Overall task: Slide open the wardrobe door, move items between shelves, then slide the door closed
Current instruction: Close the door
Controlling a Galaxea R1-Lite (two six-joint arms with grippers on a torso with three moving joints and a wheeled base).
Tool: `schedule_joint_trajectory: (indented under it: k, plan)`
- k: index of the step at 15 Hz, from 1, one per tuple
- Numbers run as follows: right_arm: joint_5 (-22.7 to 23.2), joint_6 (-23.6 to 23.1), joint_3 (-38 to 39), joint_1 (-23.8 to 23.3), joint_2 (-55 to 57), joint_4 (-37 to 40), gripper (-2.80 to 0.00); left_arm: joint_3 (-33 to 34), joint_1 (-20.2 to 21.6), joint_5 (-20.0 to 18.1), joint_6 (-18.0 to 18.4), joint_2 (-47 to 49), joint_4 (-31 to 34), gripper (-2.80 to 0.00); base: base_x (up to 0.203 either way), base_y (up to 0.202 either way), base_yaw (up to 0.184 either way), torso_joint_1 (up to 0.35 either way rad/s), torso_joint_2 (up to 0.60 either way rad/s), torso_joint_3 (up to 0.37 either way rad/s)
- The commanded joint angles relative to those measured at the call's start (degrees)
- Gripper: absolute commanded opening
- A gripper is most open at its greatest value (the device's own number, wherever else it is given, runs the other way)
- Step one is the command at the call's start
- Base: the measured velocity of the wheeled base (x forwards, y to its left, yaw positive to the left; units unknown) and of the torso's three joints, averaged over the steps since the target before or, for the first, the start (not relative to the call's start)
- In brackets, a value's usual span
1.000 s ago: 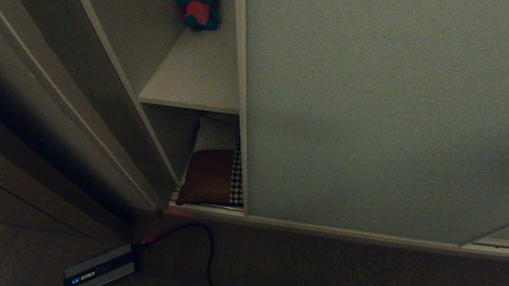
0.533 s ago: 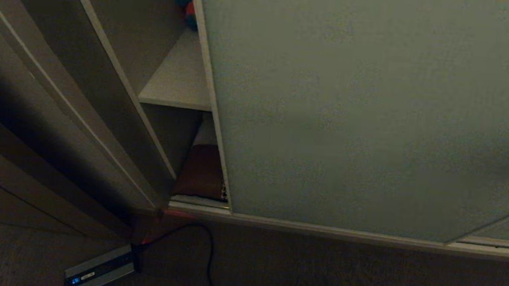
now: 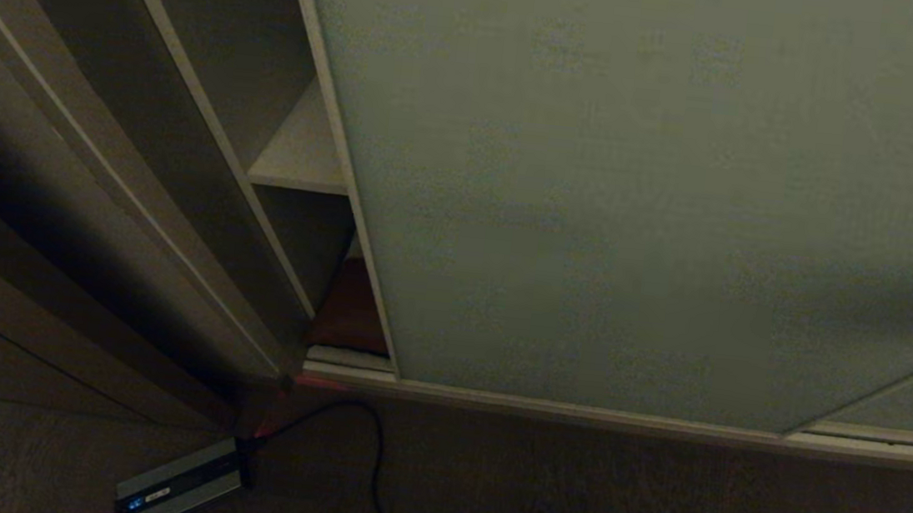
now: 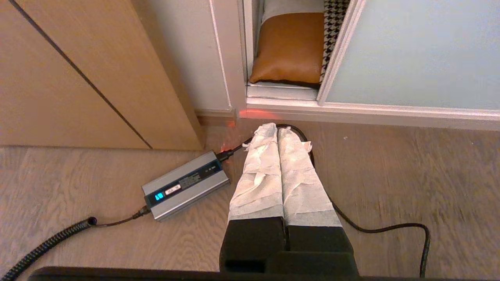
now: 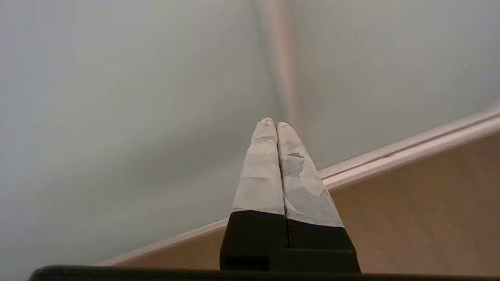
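The sliding wardrobe door is a pale grey-green panel that covers most of the wardrobe, leaving a narrow gap at its left edge. Through the gap a sliver of one of the shelves shows. In the left wrist view a houndstooth strip runs down the right side of the brown part of a cushion on the bottom level, just inside the door. My right gripper is shut and empty, its tips pointing at the door panel beside a vertical frame strip. My left gripper hangs shut and empty over the floor. Neither arm shows in the head view.
A silver power brick with a blue light lies on the wood floor left of my left gripper, its black cable looping under the fingers. Silver floor rails run along the wardrobe's foot. A wood-panel wall stands at the left.
The door has slid steadily left, narrowing the opening. It now hides the blue plush toy on the shelf and most of the cushion.
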Motion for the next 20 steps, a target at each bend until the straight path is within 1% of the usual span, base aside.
schedule_joint_trajectory:
  k: [1,5,7,11,15,20]
  plan:
    - [0.4,0.0,0.4,-1.3,-1.1,-0.2,-2.8,0.0,0.0,0.0,0.0,0.0,0.0,-2.8,0.0,0.0,0.0,0.0,0.0,0.0]
    - [0.3,-0.2,-4.4,-0.3,7.6,-1.2,-2.8,0.0,0.0,0.0,0.0,0.0,0.0,-2.8,0.0,0.0,0.0,0.0,0.0,0.0]
    - [0.3,0.3,-8.7,0.7,11.6,-1.3,-2.8,0.0,0.0,0.0,0.0,0.0,0.0,-2.8,0.0,0.0,0.0,0.0,0.0,0.0]
    - [0.3,6.4,-16.4,3.9,18.3,-1.4,-2.8,0.0,0.0,0.0,0.0,0.0,0.0,-2.8,0.0,0.0,0.0,0.0,0.0,0.0]
    - [0.1,6.9,-16.7,6.7,19.4,-1.6,-2.8,0.0,0.0,0.0,0.0,0.0,0.0,-2.8,0.0,0.0,0.0,0.0,0.0,0.0]
    - [0.1,7.0,-16.6,7.6,19.8,-2.5,-2.8,0.0,0.0,0.0,0.0,0.0,0.0,-2.8,0.0,0.0,0.0,0.0,0.0,0.0]
